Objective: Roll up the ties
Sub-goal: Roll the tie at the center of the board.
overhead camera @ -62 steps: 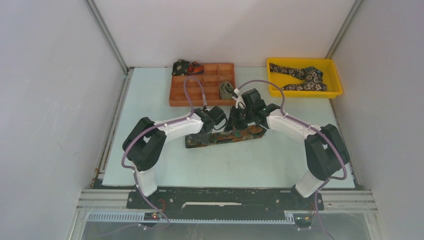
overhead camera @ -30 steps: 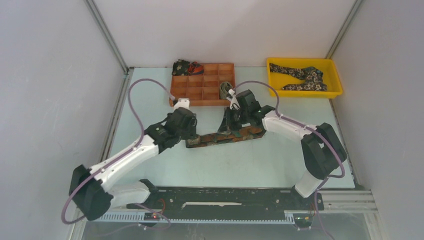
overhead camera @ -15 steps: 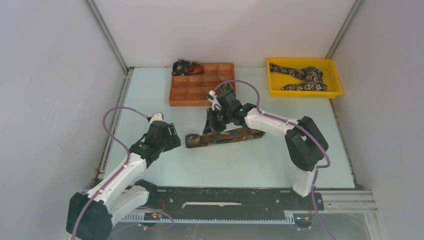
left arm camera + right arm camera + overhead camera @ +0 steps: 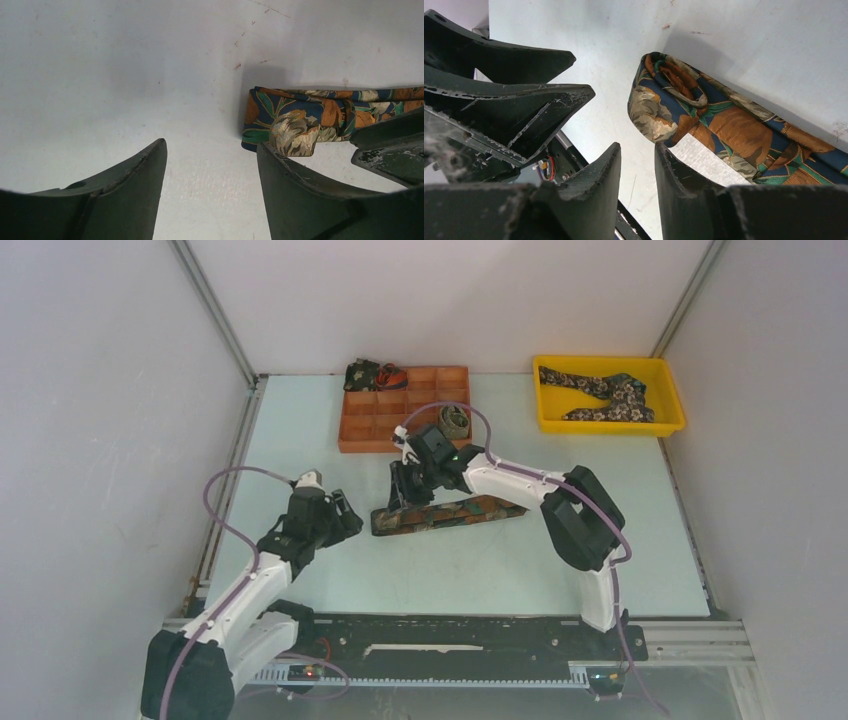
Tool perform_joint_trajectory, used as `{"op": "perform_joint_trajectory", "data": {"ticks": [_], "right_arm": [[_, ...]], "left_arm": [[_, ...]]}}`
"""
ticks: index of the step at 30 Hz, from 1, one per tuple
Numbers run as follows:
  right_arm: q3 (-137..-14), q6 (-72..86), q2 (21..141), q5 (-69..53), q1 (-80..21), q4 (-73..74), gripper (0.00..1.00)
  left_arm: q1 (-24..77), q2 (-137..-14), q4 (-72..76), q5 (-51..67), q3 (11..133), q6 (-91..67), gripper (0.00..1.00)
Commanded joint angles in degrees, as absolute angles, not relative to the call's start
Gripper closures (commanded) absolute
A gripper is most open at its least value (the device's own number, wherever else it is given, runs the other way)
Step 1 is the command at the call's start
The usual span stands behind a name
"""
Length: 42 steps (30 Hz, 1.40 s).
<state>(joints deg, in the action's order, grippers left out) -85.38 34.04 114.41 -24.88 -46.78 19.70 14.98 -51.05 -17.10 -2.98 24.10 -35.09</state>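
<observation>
A folded tie point(image 4: 450, 512) with a rust, navy and green leaf pattern lies flat mid-table. Its left end is doubled over point(image 4: 664, 102) point(image 4: 285, 122). My right gripper point(image 4: 398, 498) point(image 4: 637, 146) hovers over that end, its jaws a narrow gap apart with only table between them. To the left of the tie, my left gripper point(image 4: 340, 515) point(image 4: 211, 145) stands wide open and apart from the fabric. A rolled olive tie point(image 4: 455, 420) sits in a compartment of the orange organizer point(image 4: 375, 428).
A dark floral tie point(image 4: 366, 373) lies bunched at the organizer's back left corner. A yellow bin point(image 4: 670, 400) at the back right holds another floral tie point(image 4: 600, 392). White walls close in both sides.
The left arm drew back from the tie to the near left. My right gripper slid leftward along the tie to its left end, and its jaws parted a little.
</observation>
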Motion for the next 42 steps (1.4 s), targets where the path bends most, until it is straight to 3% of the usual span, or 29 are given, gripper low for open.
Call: {"op": "perform_joint_trajectory", "data": {"ticks": [1, 42], "right_arm": [[-88.88, 33.38, 116.06, -23.29, -47.00, 21.33, 0.66], [-86.31, 34.36, 123.26, -25.61, -44.78, 17.88, 0.74]], "left_arm": [[14.58, -52.37, -13.15, -0.62, 24.07, -35.07, 0.28], [14.85, -72.87, 6.97, 21.07, 24.60, -35.77, 0.26]]}}
